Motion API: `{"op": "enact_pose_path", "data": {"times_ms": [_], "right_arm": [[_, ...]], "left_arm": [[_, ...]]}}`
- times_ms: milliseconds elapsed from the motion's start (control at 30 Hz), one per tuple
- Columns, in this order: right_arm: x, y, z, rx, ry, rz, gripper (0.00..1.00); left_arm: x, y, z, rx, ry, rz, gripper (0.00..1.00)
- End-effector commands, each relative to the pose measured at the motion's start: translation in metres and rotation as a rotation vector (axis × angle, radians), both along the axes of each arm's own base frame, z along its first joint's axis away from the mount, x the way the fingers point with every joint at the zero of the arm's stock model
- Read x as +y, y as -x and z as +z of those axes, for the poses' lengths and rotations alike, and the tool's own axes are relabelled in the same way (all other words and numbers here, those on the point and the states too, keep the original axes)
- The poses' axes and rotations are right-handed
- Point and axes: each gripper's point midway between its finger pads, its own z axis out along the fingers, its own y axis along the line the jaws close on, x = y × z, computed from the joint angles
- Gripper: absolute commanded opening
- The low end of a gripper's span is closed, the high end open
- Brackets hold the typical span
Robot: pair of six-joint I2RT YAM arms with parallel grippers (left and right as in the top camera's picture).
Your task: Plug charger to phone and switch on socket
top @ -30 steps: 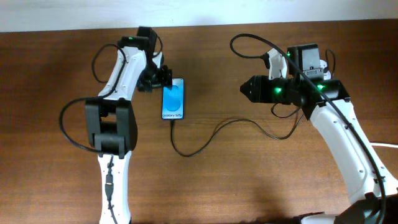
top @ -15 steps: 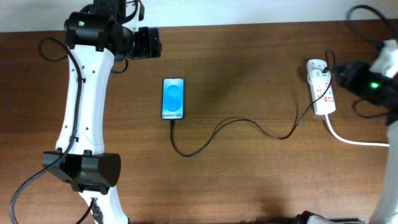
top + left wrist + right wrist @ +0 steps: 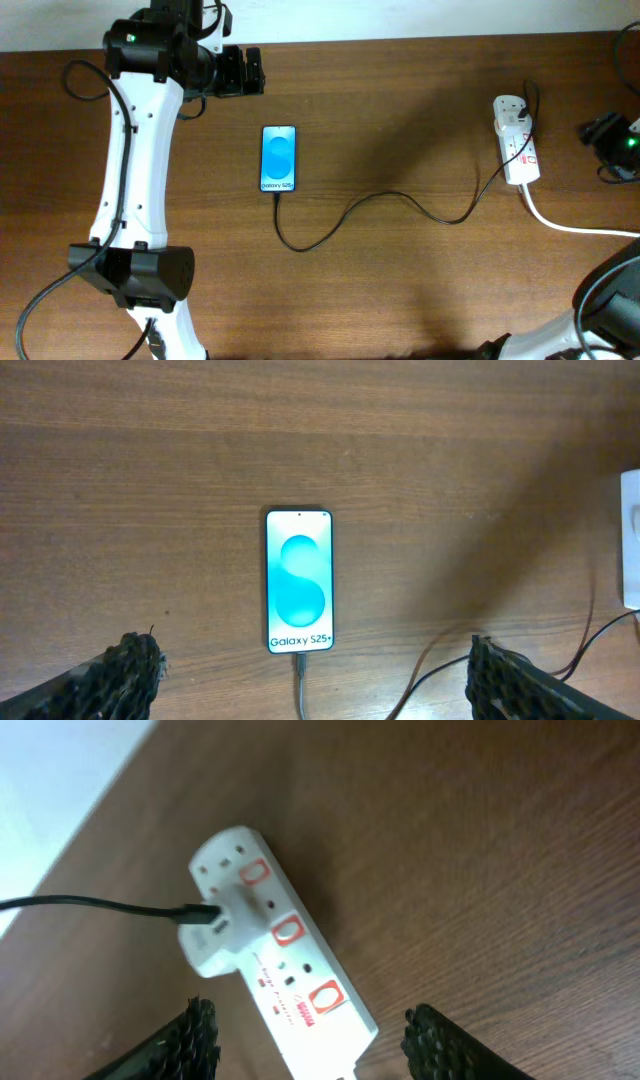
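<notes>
Two grippers over the table [image 3: 400,300], each spread wide and gripping nothing: left gripper [image 3: 320,665] up-left of the phone [image 3: 279,158], right gripper [image 3: 318,1040] far to its right. Socket [image 3: 518,142] lies well right of the phone too. Charger [image 3: 298,690] runs from the phone's bottom edge across to it, so nothing needs holding, I'd say.

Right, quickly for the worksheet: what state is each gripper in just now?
Left gripper: open wide, holding nothing.
Right gripper: open, holding nothing.
</notes>
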Motion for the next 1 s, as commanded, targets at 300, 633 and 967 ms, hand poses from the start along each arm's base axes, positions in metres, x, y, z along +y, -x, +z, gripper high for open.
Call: {"op": "enact_pose_path", "data": {"times_ms": [300, 633, 967], "right_arm": [[0.0, -0.036, -0.068, 0.094, 0.131, 0.09, 0.81], [0.016, -0.055, -0.103, 0.107, 0.131, 0.136, 0.81], [0.021, -0.065, -0.111, 0.116, 0.176, 0.14, 0.8]], "left_arm": [[-0.002, 0.002, 0.012, -0.033, 0.011, -0.009, 0.99], [-0.002, 0.002, 0.012, -0.033, 0.011, -0.009, 1.0], [-0.002, 0.002, 0.012, -0.033, 0.011, -0.009, 1.0]]}}
